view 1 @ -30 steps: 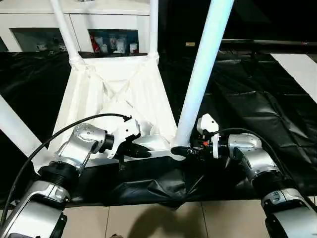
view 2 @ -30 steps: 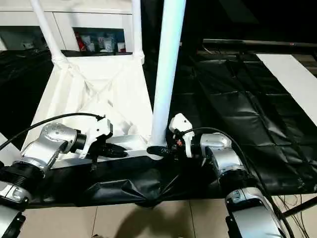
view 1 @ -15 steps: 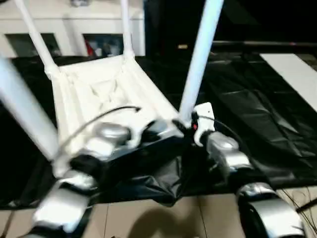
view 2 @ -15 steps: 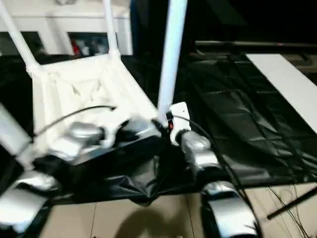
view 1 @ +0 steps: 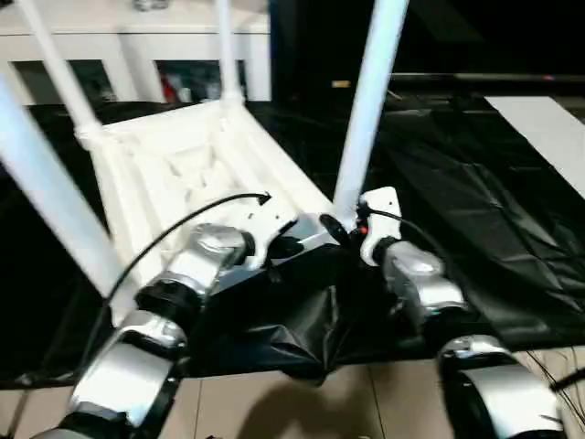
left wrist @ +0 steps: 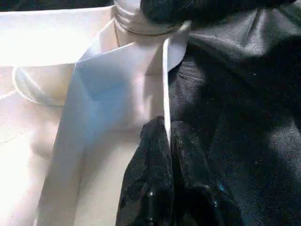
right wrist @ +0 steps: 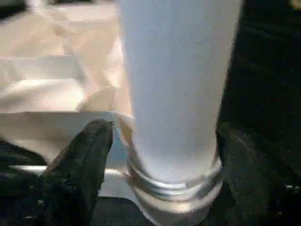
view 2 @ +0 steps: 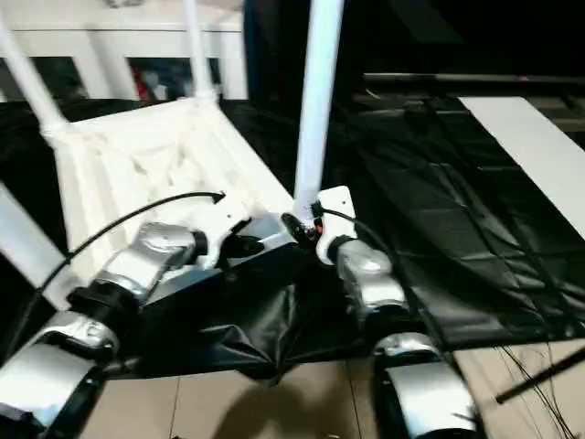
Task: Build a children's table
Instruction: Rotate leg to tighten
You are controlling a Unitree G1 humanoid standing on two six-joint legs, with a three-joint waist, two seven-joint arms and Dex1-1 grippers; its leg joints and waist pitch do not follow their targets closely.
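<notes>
Four-legged children's table (view 1: 174, 174) still upside down, near edge shifted since earlier

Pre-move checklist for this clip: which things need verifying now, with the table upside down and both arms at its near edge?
1. Left gripper pinching the white plastic tabletop rim: ok, shut on the thin edge.
2. Right gripper fingers straddling the near-right white tube leg: ok, either side of its base.
3. Right fingers pressing the leg: cannot tell.
4. Leg seated in the corner socket: cannot tell; collar visible.
5. All four legs standing up: ok.
</notes>
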